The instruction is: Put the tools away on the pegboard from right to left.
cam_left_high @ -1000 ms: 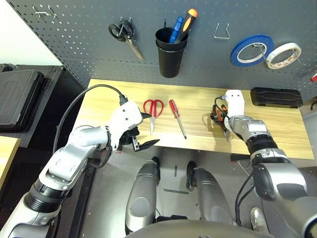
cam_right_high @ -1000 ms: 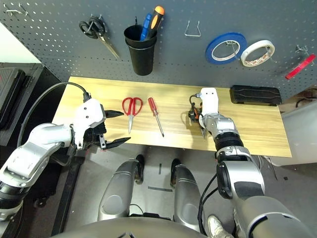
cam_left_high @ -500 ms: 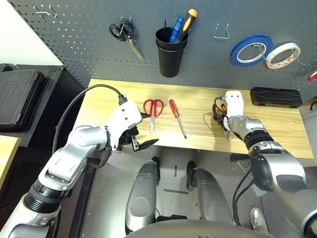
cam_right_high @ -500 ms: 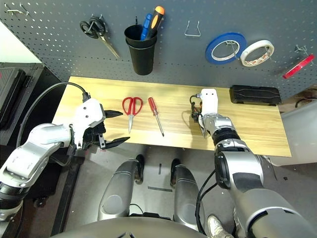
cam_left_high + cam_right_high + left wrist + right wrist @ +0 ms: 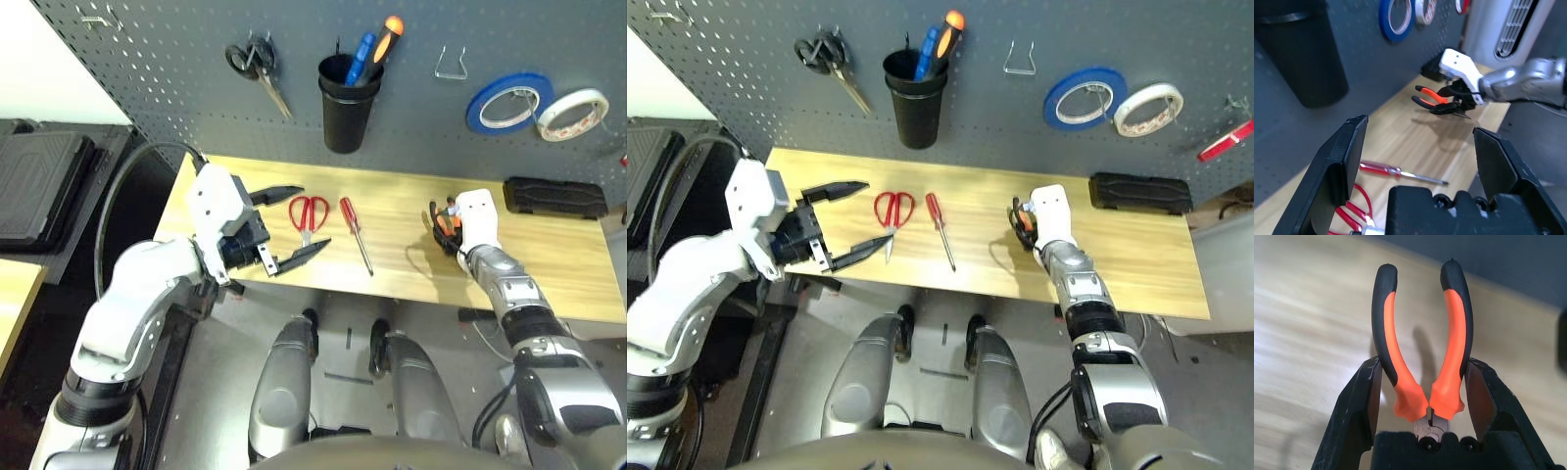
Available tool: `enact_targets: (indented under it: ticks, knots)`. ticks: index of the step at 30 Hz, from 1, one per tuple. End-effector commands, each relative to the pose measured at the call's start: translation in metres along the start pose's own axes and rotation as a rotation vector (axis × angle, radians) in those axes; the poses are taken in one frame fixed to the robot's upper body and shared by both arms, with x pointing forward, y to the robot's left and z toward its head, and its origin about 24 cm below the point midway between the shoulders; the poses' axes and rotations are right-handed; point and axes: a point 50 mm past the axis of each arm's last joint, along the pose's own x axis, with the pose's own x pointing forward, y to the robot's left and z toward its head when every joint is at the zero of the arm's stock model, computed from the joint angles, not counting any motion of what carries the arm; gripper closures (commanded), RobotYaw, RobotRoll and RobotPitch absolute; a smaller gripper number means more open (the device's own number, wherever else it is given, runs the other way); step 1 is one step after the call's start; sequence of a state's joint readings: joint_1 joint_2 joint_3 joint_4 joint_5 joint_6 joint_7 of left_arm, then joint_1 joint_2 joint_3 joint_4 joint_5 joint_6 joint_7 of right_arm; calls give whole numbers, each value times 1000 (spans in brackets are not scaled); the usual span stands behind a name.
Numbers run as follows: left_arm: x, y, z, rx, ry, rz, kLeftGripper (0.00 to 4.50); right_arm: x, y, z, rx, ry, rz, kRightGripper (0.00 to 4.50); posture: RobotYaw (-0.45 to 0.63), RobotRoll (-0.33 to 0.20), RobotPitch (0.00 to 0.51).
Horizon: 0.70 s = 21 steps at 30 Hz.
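My right gripper (image 5: 1422, 367) is shut on the orange-and-black pliers (image 5: 1388, 333), one finger against each handle. It holds them just above the right part of the table (image 5: 411, 269). My left gripper (image 5: 313, 216) is open, its fingers spread in the air, well clear of the red-handled scissors (image 5: 306, 213) that lie on the table. The slim red-handled screwdriver (image 5: 355, 233) lies just right of them. The dark grey pegboard (image 5: 147, 88) rises behind the table. A thin red tape ring (image 5: 1227, 141) hangs at its far right.
On the pegboard hang black-handled scissors (image 5: 257, 70), a black cup (image 5: 348, 110) with blue and orange handles, a bare metal hook (image 5: 451, 65), a blue tape roll (image 5: 505, 101) and a white one (image 5: 570, 110). A black case (image 5: 554, 194) lies at the table's back right.
My right gripper has closed on the pliers and lifted them off the table. My left arm has risen and its gripper has tilted up. The camera has shifted too.
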<state>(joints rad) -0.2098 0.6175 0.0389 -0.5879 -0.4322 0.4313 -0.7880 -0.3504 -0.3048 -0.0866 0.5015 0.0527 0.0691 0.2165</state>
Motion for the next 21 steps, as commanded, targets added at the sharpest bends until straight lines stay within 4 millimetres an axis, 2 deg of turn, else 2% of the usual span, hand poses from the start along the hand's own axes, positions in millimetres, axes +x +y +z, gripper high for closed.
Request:
enact_targets:
  ticks: [1,7,10,14,21]
  knots:
    - [0,-2,17,26,-88,-4,0,-12,2,8,-49,-126,32,1743,323,0,246]
    - [0,4,42,22,-244,42,0,-39,4,29,-109,-452,68,1743,312,0,243]
    - [0,7,48,14,-279,61,0,-46,6,38,-136,-545,75,1743,305,0,241]
    - [0,16,51,18,-292,117,0,-52,7,59,-134,-656,49,1743,292,0,238]
    - [2,25,42,30,-237,141,0,-63,2,109,-125,-869,-57,1743,258,0,234]
